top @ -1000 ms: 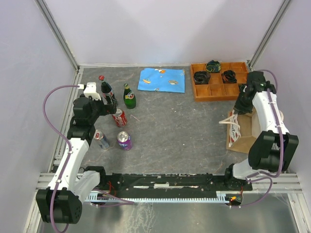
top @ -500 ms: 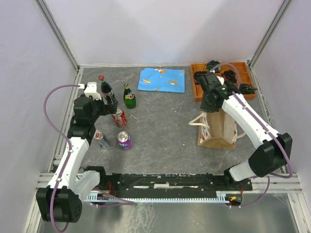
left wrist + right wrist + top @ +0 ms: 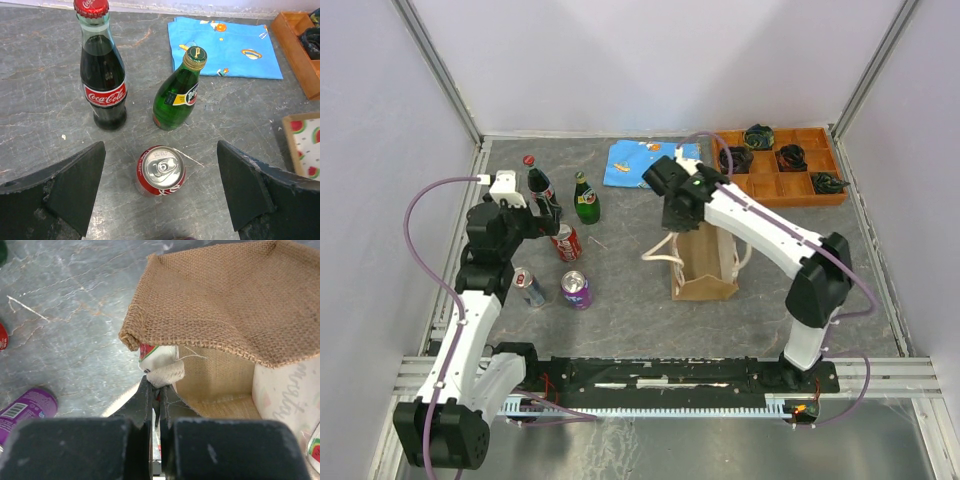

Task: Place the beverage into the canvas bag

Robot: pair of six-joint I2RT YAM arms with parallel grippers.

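Right gripper [image 3: 156, 390]: jaws pressed together, pinching the white handle of the canvas bag [image 3: 225, 315] beside the burlap edge. The bag stands upright near mid-table with its mouth open, well apart from the drinks.

Left gripper [image 3: 160, 145]: jaws spread wide, holding nothing. The red can [image 3: 160, 170] stands upright on the table between the fingers in the wrist view. Beyond it stand the Coca-Cola bottle [image 3: 103, 90] and the green bottle [image 3: 177, 97], not touching. The purple can [image 3: 576, 289] and the silver can [image 3: 528, 287] sit nearer the arm bases.
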